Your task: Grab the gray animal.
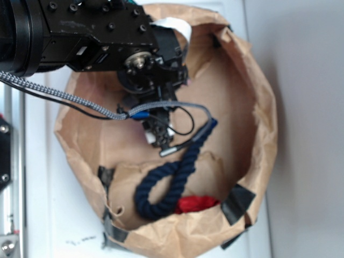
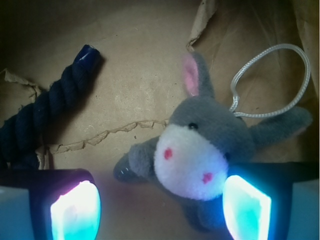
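The hand [image 2: 160, 205], open, straddles the gray animal [image 2: 200, 150] inside the paper bag [image 1: 258, 97] beside the navy rope [image 1: 172, 180].

- In the wrist view, bare brown paper floor [image 2: 125, 75] lies open across the upper middle of the frame.
- The navy rope [image 2: 45, 115] blocks the left side.
- The gray animal [image 2: 200, 150] sits at lower right, touching the right pad [image 2: 245, 207].
- In the exterior view, the paper bag wall [image 1: 266, 107] rings the whole space; a red thing [image 1: 196, 204] lies by the bottom rim.
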Controlling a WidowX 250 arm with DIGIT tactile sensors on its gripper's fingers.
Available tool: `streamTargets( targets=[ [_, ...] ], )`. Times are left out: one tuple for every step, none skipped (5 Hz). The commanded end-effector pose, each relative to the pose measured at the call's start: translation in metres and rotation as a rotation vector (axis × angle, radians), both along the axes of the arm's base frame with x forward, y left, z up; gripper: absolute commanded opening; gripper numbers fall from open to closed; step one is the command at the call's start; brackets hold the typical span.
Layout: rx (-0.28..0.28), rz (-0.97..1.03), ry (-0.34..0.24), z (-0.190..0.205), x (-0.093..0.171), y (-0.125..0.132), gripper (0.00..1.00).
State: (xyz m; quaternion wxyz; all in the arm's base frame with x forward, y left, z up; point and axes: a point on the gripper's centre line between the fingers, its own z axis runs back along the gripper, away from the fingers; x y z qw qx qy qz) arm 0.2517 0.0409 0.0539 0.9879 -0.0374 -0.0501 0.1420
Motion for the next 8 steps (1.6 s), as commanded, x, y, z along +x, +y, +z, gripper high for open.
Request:
streamTargets(
  targets=[
    [-0.001,0.06,-0.037,0.009,0.012,0.009,1.0],
    [0.059,0.253,-0.039,0.008,0.023,0.016,1.0],
    [0.091,0.245,-0.059,0.007,0.022,0.012,1.0],
    [0.107,0.218,-0.075,0.006,0.02,0.007,0.0],
    [0.126,0.214,-0.084,0.005,0.018,0.003,0.0],
    [0.143,0.215,-0.091,0.004,0.018,0.002,0.0],
    [0.159,0.212,-0.093,0.003,0.018,-0.001,0.0],
    [0.154,0.212,-0.105,0.004,0.016,0.0,0.0]
  ],
)
